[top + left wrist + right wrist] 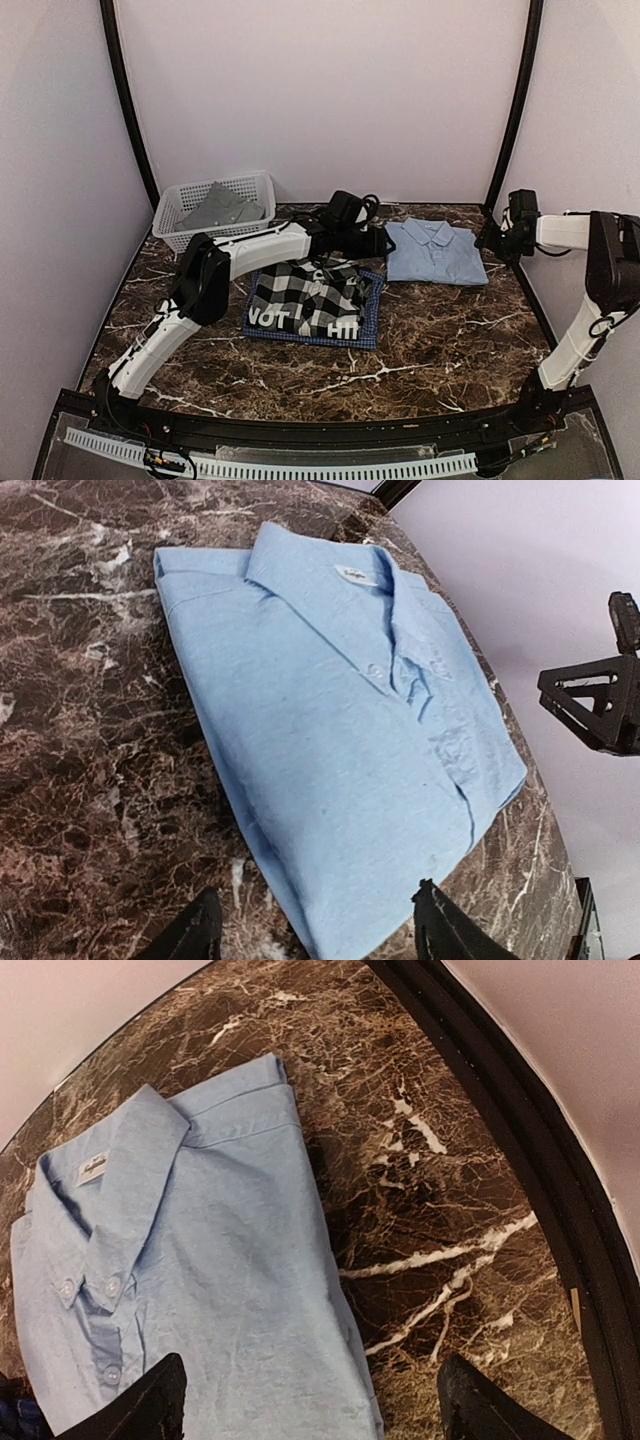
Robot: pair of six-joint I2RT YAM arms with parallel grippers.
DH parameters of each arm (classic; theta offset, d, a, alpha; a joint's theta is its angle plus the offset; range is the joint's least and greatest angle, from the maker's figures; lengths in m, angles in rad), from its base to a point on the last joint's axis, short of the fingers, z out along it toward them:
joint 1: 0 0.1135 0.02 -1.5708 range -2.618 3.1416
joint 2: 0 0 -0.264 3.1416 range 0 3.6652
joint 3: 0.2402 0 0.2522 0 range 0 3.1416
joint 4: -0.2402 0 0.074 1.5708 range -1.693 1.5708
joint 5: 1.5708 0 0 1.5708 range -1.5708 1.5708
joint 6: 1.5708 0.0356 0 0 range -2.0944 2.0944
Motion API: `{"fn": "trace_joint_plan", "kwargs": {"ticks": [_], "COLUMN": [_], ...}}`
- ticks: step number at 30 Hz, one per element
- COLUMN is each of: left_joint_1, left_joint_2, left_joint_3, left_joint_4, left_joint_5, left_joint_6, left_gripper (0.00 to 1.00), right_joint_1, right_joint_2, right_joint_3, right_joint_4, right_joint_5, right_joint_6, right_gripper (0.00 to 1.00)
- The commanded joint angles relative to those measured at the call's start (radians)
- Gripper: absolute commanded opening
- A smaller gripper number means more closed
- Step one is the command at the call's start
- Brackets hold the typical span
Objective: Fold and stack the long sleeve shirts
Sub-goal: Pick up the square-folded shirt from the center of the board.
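The left hand point(320, 942) is hovering low over the marble desk point(70, 730) with its fingers partly open and gripping nothing. The near corner of the folded light blue shirt point(340, 760) is lying between them, and the rest is stretching away ahead, collar at the far end. The right hand point(315, 1410) is facing it from the shirt's opposite side, spread wide and also holding nothing. One of its fingers is hanging over the cloth and the other over bare marble, with the shirt's edge running between them. Behind the left hand, beneath its arm, a black-and-white checked shirt point(305, 295) is lying on a dark blue fine-checked shirt point(372, 318). Farther back, a grey shirt point(222, 210) is sitting in a white lattice basket point(175, 215).
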Motion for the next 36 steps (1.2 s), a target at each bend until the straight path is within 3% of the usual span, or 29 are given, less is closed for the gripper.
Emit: {"fn": "trace_joint_plan", "kwargs": {"ticks": [1,8,15,24,30,33,36], "left_joint_1": [0.001,0.004,0.004,0.004,0.006,0.002,-0.006], "left_joint_2": [0.032,0.115,0.164,0.154,0.075,0.029,-0.033], "left_joint_3": [0.048,0.099,0.113,0.119,0.112,0.085,0.072], "left_joint_4": [0.062,0.101,0.146,0.161,0.121,0.103,0.079], "left_joint_5": [-0.010,-0.005,0.022,0.052,0.041,0.043,0.026], "left_joint_6": [0.027,0.023,-0.020,-0.061,-0.056,-0.060,-0.044], "left_gripper": [0.64,0.64,0.64,0.58,0.58,0.57,0.57], "right_joint_1": [-0.006,-0.006,-0.006,-0.006,-0.007,-0.013,-0.018], "right_joint_2": [0.056,0.138,0.216,0.231,0.186,0.142,0.098], "right_joint_3": [0.041,0.071,0.083,0.034,-0.009,-0.058,-0.096], "right_joint_4": [0.038,0.032,0.022,0.034,0.005,0.001,-0.020], "right_joint_5": [-0.016,-0.029,-0.071,-0.092,-0.048,-0.038,-0.034], "right_joint_6": [-0.007,0.002,0.013,0.021,0.007,-0.001,-0.007], "right_gripper": [0.82,0.79,0.67,0.37,0.06,0.00,0.00]}}
